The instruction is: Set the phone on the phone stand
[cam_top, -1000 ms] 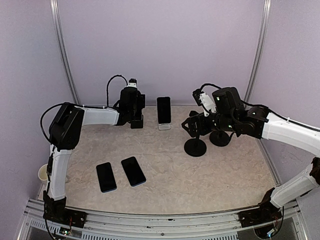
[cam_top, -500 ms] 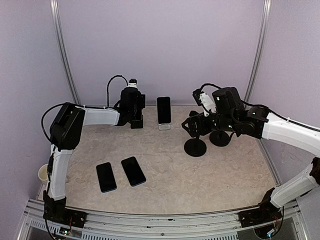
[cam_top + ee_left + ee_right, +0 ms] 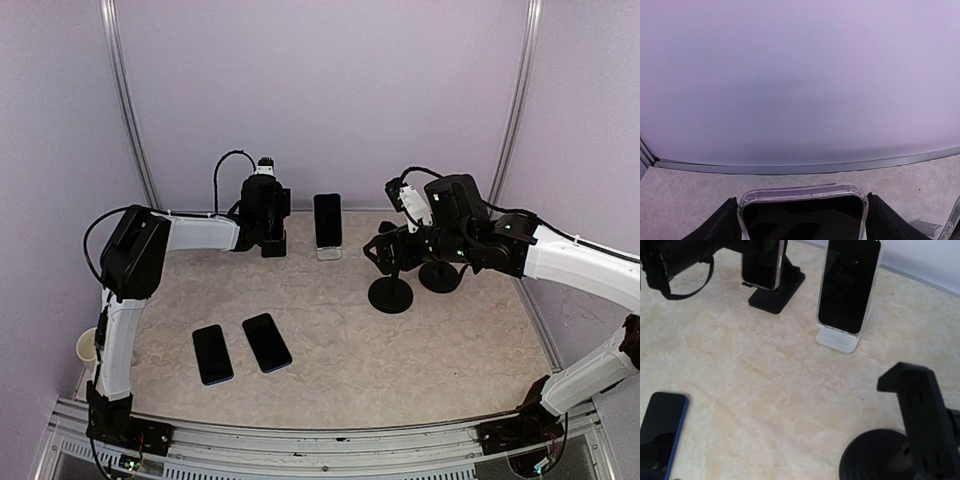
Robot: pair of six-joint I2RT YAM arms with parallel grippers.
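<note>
A phone in a clear case stands upright between my left gripper's black fingers, which press on its two sides. In the right wrist view that phone rests on a black wedge phone stand at the back of the table. In the top view my left gripper is over that stand. My right gripper hangs open and holds nothing, just above a black round-based stand. Its fingers do not show in its own wrist view.
A second phone leans on a white stand beside the black one. Two phones lie flat at the front left. Another round black stand is behind the first. A small cup sits off the left edge.
</note>
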